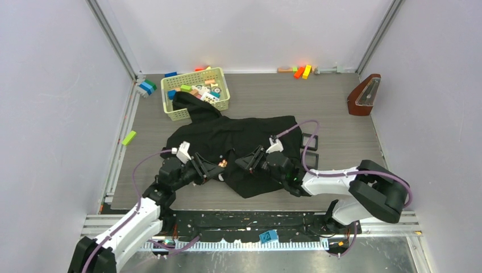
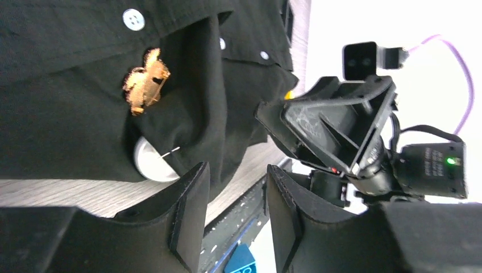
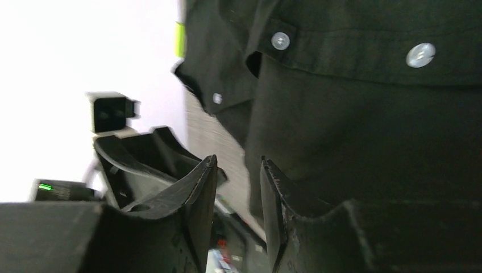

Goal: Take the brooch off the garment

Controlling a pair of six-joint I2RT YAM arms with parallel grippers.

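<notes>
The black garment (image 1: 239, 145) lies crumpled in the middle of the table, one end draped into a basket. The tiny orange brooch (image 1: 223, 164) is pinned near its front edge; in the left wrist view it (image 2: 145, 82) sits on a fold of the garment (image 2: 68, 114), above a white disc (image 2: 152, 162). My left gripper (image 1: 215, 170) is open and empty, just left of the brooch (image 2: 236, 213). My right gripper (image 1: 245, 161) is open and empty, just right of the brooch, beside the cloth's edge (image 3: 236, 219). The garment's buttons (image 3: 420, 54) show in the right wrist view.
A cream basket (image 1: 195, 94) of toy blocks stands at the back left. Loose blocks lie along the back wall (image 1: 301, 71), and a green one (image 1: 129, 137) lies at the left. A brown metronome (image 1: 364, 95) stands at the back right. Small black frames (image 1: 310, 149) lie by the garment's right side.
</notes>
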